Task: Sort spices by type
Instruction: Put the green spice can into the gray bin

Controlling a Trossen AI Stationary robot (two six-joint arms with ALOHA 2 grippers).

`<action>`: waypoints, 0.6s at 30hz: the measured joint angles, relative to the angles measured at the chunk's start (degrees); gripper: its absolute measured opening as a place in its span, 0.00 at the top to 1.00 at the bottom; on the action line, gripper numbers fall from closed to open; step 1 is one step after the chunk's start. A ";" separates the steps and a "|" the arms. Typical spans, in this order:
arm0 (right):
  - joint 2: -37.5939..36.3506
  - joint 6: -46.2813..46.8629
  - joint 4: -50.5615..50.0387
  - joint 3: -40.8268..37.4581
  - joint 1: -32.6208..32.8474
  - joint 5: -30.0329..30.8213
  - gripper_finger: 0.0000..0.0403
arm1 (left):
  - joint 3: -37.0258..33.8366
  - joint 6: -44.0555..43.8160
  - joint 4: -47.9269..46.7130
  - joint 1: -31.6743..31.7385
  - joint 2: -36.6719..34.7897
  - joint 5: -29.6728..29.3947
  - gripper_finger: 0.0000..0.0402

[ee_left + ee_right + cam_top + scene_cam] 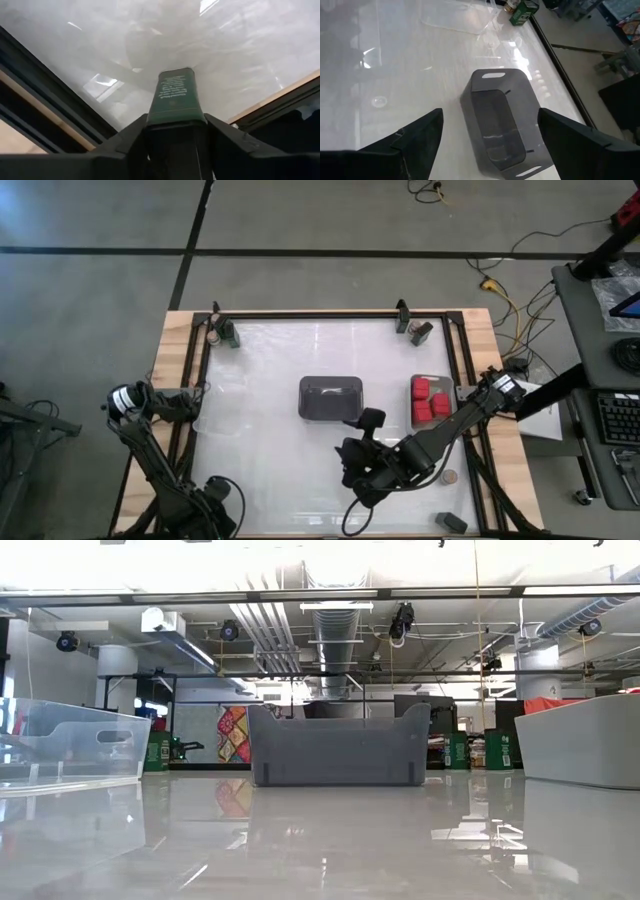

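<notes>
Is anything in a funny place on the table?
Yes. The red blocks sit together in their tray, but a dark block and a round jar lie stranded at the table's right edge, near the arms' bases. The left gripper grips a dark green tin.

2 black jointed arms, each with a white-and-black banded collar near the elbow; the right claw (487,137) has broad, matte, wedge-shaped black fingers (405,140).
</notes>
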 joint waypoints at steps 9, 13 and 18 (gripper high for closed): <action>0.00 -0.04 -0.03 1.51 -0.01 0.02 0.20 | -0.02 4.73 -4.12 0.25 -0.87 -3.21 0.72; -0.02 -0.18 -0.05 2.02 -0.12 0.04 0.21 | -0.02 8.04 -6.34 1.10 -2.41 -6.61 0.71; -0.02 -0.45 -0.17 2.79 -0.38 -0.08 0.24 | 0.13 16.53 -8.64 5.42 -3.08 -9.64 0.69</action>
